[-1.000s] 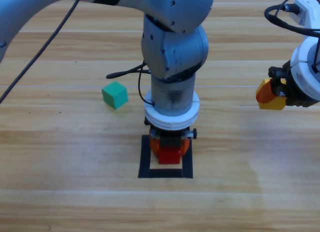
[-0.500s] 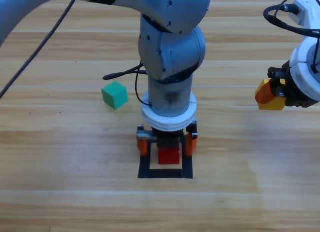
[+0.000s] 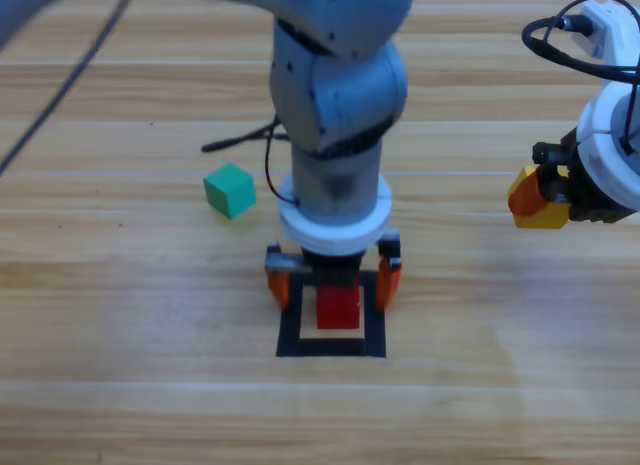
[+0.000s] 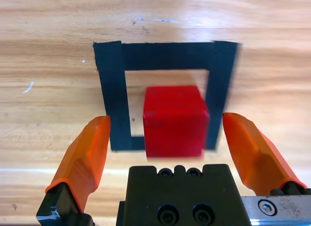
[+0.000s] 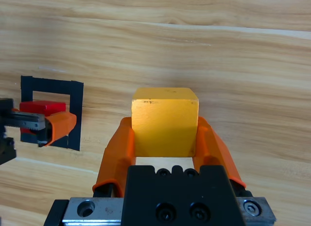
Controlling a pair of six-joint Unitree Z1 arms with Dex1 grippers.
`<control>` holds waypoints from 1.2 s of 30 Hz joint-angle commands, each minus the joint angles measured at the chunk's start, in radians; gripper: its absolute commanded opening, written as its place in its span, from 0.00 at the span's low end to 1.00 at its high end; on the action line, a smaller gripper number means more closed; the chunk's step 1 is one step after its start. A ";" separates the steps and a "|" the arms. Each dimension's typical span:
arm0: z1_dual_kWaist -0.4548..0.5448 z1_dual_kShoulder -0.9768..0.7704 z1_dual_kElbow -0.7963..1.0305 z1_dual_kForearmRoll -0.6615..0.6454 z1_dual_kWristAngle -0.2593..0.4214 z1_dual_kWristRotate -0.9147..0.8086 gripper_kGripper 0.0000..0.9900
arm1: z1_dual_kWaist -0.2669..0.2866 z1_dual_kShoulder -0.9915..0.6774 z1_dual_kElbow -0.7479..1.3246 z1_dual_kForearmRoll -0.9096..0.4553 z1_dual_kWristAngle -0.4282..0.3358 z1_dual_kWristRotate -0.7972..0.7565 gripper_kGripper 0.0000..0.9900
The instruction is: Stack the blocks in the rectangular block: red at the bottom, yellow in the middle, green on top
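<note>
One small matte red cube (image 3: 338, 307) sits inside the black tape outline (image 3: 290, 325), released; left gripper (image 3: 333, 283) straddles it, jaws wide. Right gripper (image 3: 532, 197) clamps the yellow cube (image 5: 165, 120) at far right, apparently staged for stacking. Teal-green cube (image 3: 230, 190) waits left.

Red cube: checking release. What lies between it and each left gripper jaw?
Wrist view: jaws open; black tape outline and bare wood separate the red cube from the left gripper.

high: overhead, far | wrists: close, downward | shared: tape square (image 3: 331, 341), red cube (image 4: 173, 120)
</note>
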 commanded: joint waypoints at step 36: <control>0.107 -1.108 0.807 -0.211 0.188 0.313 1.00 | 0.336 0.428 -0.640 0.438 -0.008 0.245 0.19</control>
